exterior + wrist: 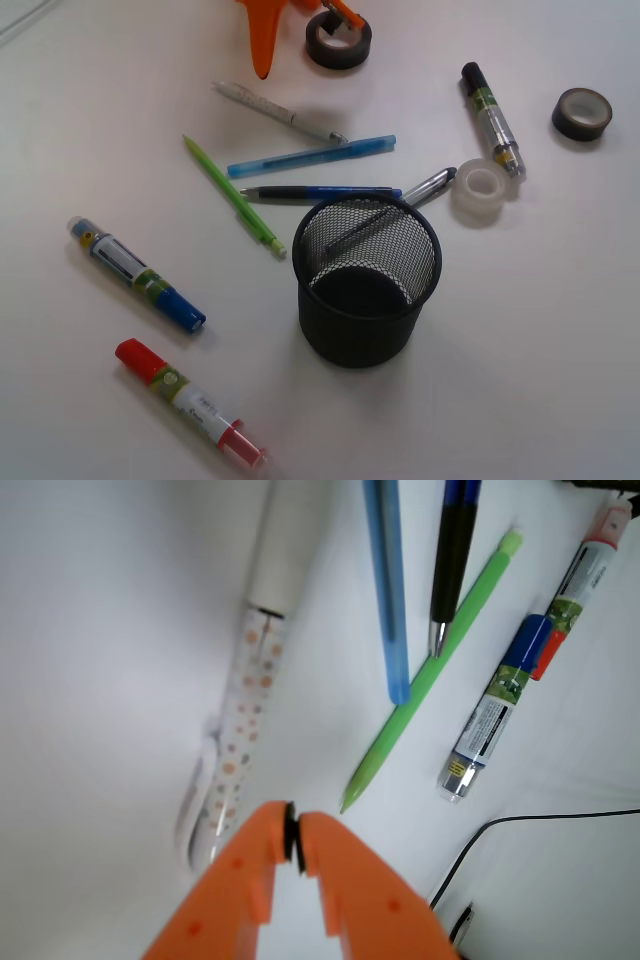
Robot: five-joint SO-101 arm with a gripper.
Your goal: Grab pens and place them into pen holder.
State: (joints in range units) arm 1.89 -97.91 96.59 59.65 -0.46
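Note:
The black mesh pen holder (367,282) stands at the table's middle, with nothing in it that I can see. Behind it lie the pens: a white-grey one (280,111) (245,690), a light blue one (312,157) (388,590), a light green one (234,195) (430,670), a dark blue-black one (320,192) (455,550) and a silver-dark one (428,187) touching the holder's rim. My orange gripper (263,55) (292,838) hangs at the far edge, beyond the white-grey pen, shut with nothing between its tips.
Thick markers lie around: blue-capped (136,273) (510,695), red-capped (190,403) (590,555), black-capped (492,119). A dark tape roll (338,40) sits beside the gripper, another (582,113) at far right, a clear tape roll (481,191) right of the holder. A black cable (520,830) runs nearby.

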